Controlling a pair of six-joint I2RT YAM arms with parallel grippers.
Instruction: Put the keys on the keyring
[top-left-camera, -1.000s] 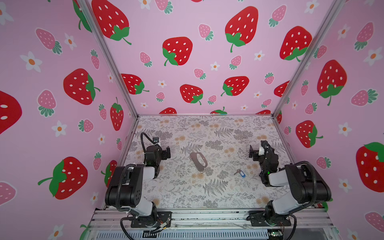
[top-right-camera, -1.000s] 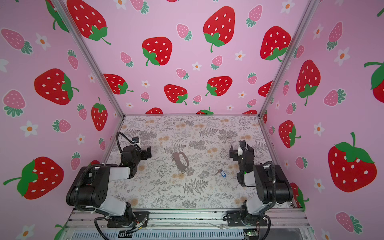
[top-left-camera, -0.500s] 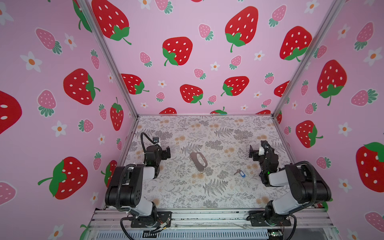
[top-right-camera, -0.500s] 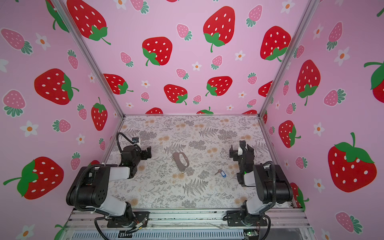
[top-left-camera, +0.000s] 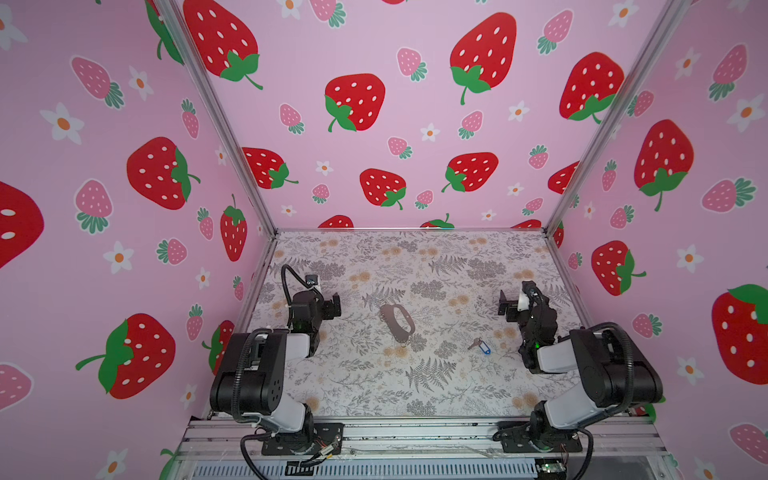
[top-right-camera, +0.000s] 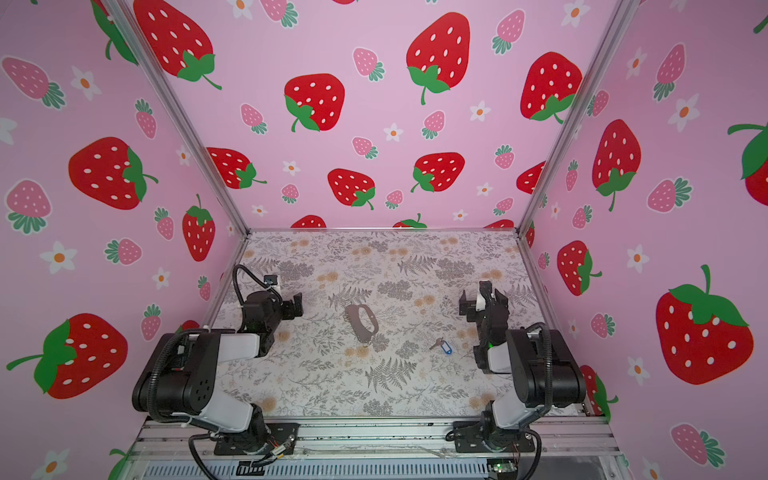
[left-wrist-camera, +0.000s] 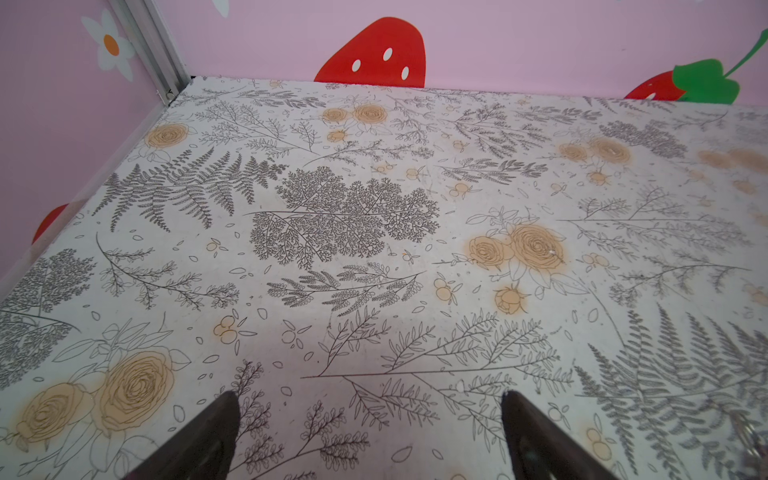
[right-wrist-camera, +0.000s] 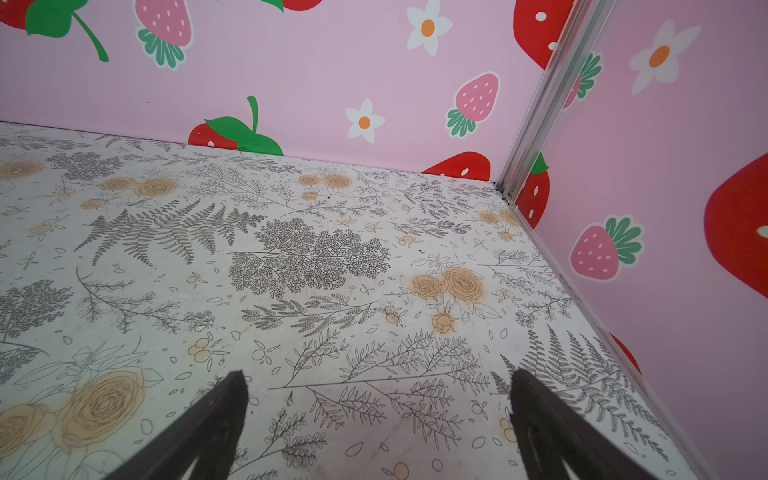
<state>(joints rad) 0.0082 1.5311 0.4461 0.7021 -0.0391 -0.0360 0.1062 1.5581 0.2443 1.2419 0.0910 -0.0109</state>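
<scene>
Both claws are spread wide and hold nothing: the left gripper (top-left-camera: 335, 306) (left-wrist-camera: 370, 399) and the right gripper (top-left-camera: 505, 305) (right-wrist-camera: 378, 378) each show two dark fingers well apart over bare patterned surface in the wrist views.

In both top views the keyring (top-left-camera: 399, 324) (top-right-camera: 362, 324) lies flat at the centre of the frame, a curved grey-brown strap. The keys (top-left-camera: 480, 345) (top-right-camera: 442, 345), a small silver key on a blue tag, lie lower right of it, apart from it and nearer the right gripper. Neither claw touches either thing.

Each arm is folded at its side of the frame: base on the rail at the bottom edge, elbow raised, forearm reaching up the frame, wrist low over the floral table (top-left-camera: 415, 257). The claws face the far pink strawberry walls (top-left-camera: 395, 124), the left one at middle left, the right one at middle right.
</scene>
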